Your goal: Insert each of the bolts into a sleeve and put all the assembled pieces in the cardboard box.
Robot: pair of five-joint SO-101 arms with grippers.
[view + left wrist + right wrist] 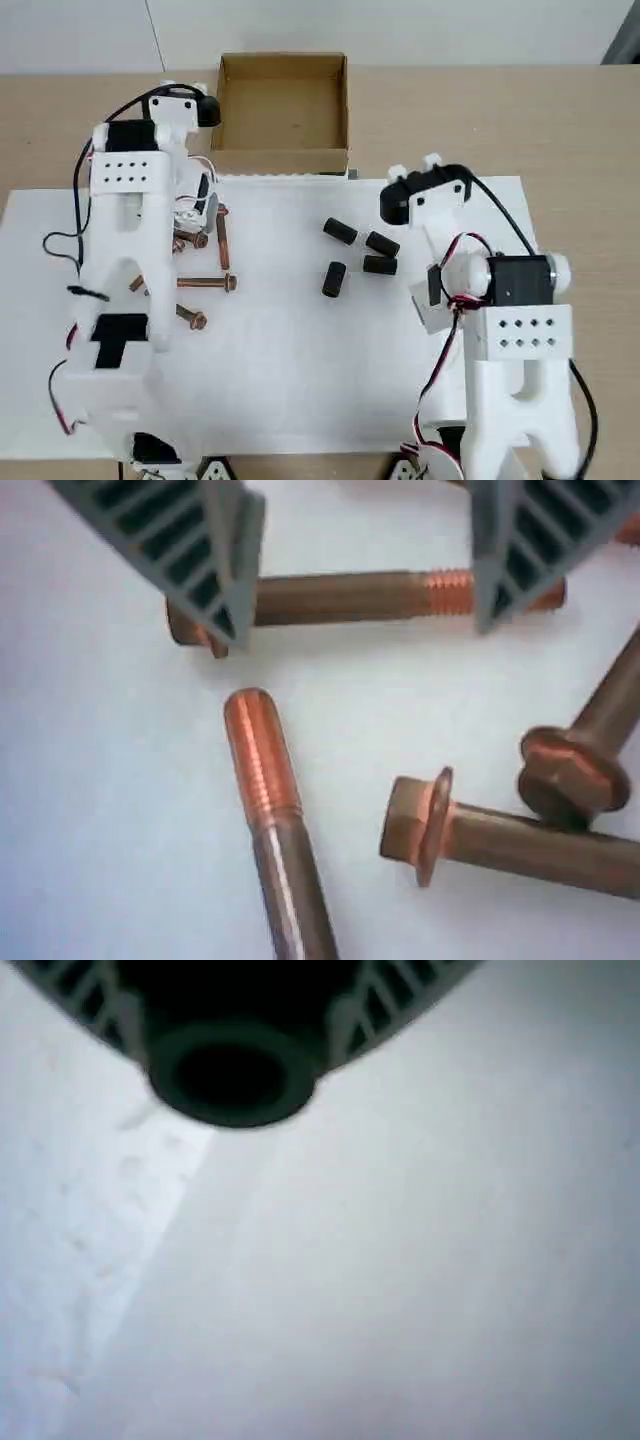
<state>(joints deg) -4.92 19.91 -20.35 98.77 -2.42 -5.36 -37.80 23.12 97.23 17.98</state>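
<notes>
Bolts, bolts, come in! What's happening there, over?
Left gripper open over a bolt. Right gripper shut on a sleeve. Other bolts close beside.

A sheet (300,390) covers the near part of the desk (560,120), and the cardboard box (283,160) stands on the desk just behind the sheet's far edge. Bolts (205,284) lie scattered on the sheet's left part, under the left claw (355,630), whose parted fingers hang over the two ends of one bolt (340,595). Four sleeves (340,232) lie clustered to their right, near the middle. One more sleeve (230,1075) sits clamped in the right claw (235,1010), above the sheet
</notes>
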